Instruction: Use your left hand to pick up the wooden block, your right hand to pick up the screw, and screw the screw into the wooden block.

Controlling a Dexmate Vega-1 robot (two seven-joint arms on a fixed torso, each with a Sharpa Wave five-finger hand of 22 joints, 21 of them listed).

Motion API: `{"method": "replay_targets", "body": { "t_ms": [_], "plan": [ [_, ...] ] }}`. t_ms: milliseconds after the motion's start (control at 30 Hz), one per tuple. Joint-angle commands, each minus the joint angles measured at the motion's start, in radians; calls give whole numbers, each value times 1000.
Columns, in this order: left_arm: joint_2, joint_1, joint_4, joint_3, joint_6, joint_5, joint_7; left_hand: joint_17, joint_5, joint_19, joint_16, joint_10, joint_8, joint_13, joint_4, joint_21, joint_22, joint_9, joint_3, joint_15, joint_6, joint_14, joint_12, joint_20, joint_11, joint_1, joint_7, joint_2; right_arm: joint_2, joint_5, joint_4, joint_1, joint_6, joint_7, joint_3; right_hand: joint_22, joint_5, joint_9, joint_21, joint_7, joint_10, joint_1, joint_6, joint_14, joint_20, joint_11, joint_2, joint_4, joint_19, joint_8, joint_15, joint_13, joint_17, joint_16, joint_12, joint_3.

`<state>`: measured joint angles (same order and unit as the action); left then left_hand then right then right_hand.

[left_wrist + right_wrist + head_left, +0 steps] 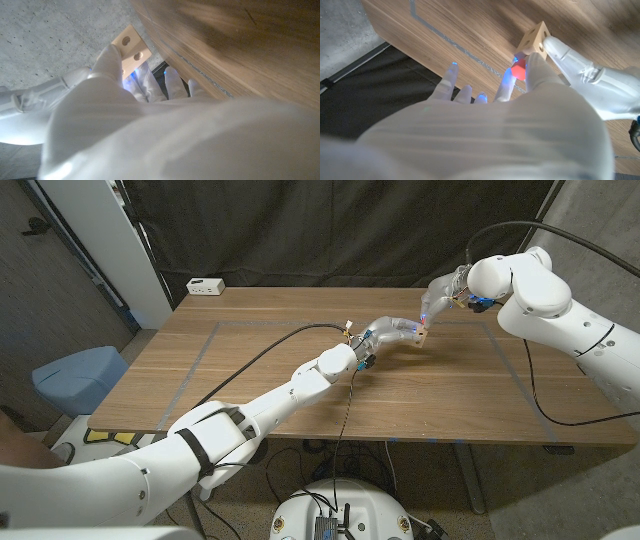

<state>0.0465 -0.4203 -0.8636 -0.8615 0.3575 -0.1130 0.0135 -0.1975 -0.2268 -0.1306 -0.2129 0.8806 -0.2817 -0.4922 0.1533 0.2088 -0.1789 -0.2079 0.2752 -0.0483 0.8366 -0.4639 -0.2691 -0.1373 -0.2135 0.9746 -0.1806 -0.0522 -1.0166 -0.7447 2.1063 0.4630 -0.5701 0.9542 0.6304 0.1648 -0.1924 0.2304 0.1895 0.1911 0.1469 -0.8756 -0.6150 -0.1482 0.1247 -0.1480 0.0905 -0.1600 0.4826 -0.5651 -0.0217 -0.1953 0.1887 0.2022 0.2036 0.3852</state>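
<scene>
Both hands meet above the table, right of centre in the upper half of the head view. Left hand (pixel 392 332) holds the wooden block (pixel 421 333) at its fingertips, lifted off the surface; in the left wrist view the block (pixel 131 46) shows as a pale piece with two round holes in its face, gripped from beside by the white fingers (pixel 111 60). Right hand (pixel 440 292) comes down to the block from the upper right of the frame. In the right wrist view its thumb and a finger pinch something small and red (pixel 519 70) right against the block (pixel 533 40), which is most likely the screw, though glare and blur keep the shape from being clear (the other fingers (pixel 449 80) of that hand are spread apart with blue light at their tips). The wooden table (pixel 260 380) carries faint tape lines marking a rectangle. A black cable (pixel 262 360) runs along the left arm across the tabletop. At the far left edge of the table sits a small white box (pixel 205 286), well apart from the hands. A dark curtain (pixel 330 230) hangs behind.
</scene>
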Motion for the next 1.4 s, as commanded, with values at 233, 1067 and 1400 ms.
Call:
{"method": "replay_targets", "body": {
  "t_ms": [233,1067,1400],
  "plan": [
    [3,-6,-9,-2,-5,2,-3,-4,-4,1,2,14,-6,-84,-6,-3,-6,-6,11,-57,89,-11,-7,-6,-2,-2,15,-14,-12,26,3,6,-10,-37,2,5,1,10,8,-10,24,-7,-38,-15,-11,0,-6,3,17,-22,-11,-2,4,7,8,11],
    [0,-2,-5,-3,-9,0,2,-4,-5,2,3,13,-5,-85,-7,-3,-6,-6,13,-55,88,-11,-6,-9,-2,-5,17,-16,-22,33,8,10,-33,-52,12,5,7,22,10,-33,56,4,-85,-39,-29,5,-16,12,40,-51,-18,-2,4,14,9,5],
    [-3,2,4,-2,-7,-2,5,-4,-6,3,3,13,-4,-85,-7,-3,-6,-6,14,-53,88,-10,-6,-10,-1,-5,18,-18,-19,20,7,10,-39,-61,19,5,9,29,13,-55,82,12,-126,-60,-43,10,-17,14,65,-75,-25,-2,3,19,11,-1]
  ]
}}
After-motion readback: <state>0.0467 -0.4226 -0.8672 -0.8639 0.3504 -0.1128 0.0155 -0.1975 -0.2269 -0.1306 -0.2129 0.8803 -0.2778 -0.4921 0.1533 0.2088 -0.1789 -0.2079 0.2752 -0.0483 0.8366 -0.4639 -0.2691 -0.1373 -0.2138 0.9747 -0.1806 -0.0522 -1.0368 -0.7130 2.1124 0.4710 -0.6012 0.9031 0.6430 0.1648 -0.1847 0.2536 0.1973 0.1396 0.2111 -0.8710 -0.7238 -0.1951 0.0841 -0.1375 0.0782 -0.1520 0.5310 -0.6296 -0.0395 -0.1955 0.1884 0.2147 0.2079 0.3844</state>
